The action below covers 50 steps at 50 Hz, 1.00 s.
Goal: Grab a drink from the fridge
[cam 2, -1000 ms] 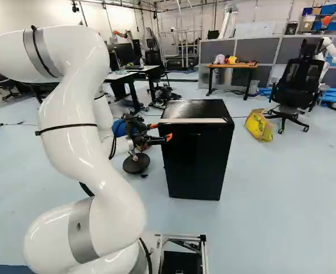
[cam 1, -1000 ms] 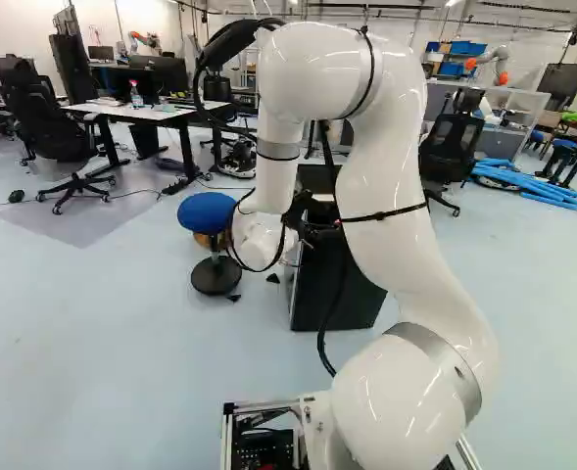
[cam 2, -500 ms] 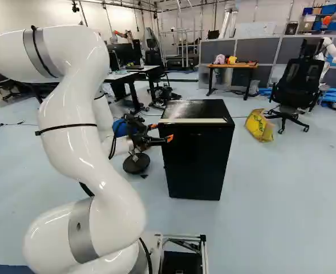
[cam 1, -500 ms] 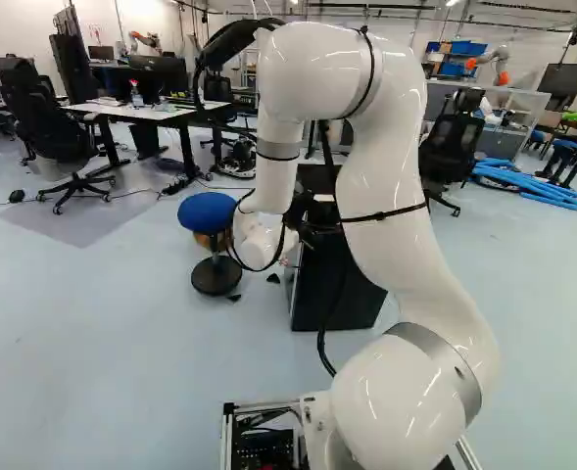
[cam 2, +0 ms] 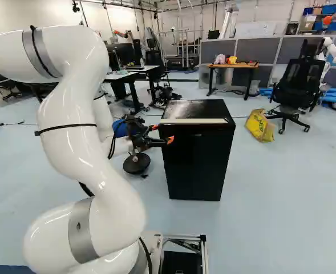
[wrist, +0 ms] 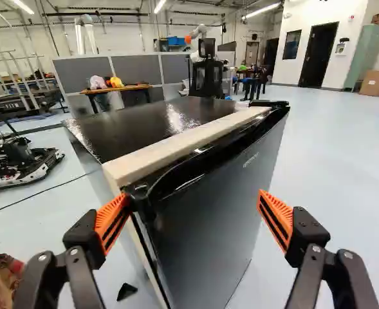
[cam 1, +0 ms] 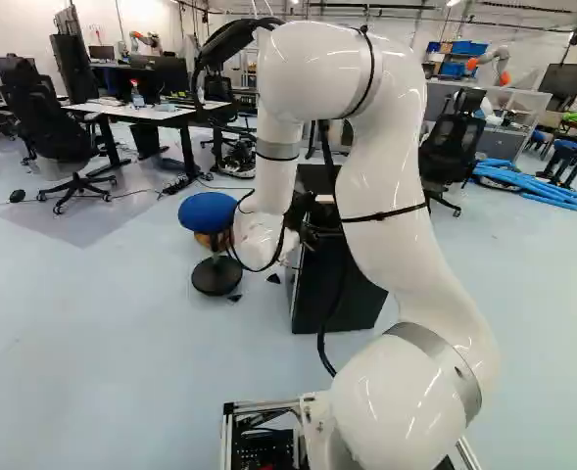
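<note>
Since the drink is out of sight, presumably inside the fridge (wrist: 144, 127), whose door (wrist: 208, 225) looks shut, you'd work from the door's near top corner, right by the stool-side (cam 1: 208, 212) pad (wrist: 112, 215) of your gripper (wrist: 191, 198), jaws wide apart.

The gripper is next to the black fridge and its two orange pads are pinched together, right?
Not quite: the two orange pads aren't pinched together. They stand wide apart, as the wrist view shows. The gripper really is next to the black fridge, with one pad close to a top corner of its door.
</note>
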Tool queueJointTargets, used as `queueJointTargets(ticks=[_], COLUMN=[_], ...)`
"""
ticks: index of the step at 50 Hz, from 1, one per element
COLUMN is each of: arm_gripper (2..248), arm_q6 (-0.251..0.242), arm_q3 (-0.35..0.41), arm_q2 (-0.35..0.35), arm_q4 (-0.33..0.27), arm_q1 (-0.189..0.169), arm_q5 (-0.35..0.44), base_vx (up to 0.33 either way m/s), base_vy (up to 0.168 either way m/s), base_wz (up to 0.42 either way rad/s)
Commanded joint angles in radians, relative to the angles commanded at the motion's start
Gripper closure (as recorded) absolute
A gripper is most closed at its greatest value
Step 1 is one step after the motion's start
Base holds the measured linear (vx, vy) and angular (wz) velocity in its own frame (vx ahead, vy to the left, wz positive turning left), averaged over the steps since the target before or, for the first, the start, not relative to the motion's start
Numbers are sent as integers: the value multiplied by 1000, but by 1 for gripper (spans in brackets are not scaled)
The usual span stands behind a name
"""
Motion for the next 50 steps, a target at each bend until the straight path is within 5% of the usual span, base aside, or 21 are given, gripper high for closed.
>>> queueJointTargets(ticks=[24,50], arm_gripper=[3,3], arm_q6=[0,0], arm_q3=[91,85], arm_q2=[48,45], arm_q4=[43,96], arm_q1=[75,76], arm_q5=[0,4], base_vx=[0,0], base_vy=[0,0], base_wz=[0,0])
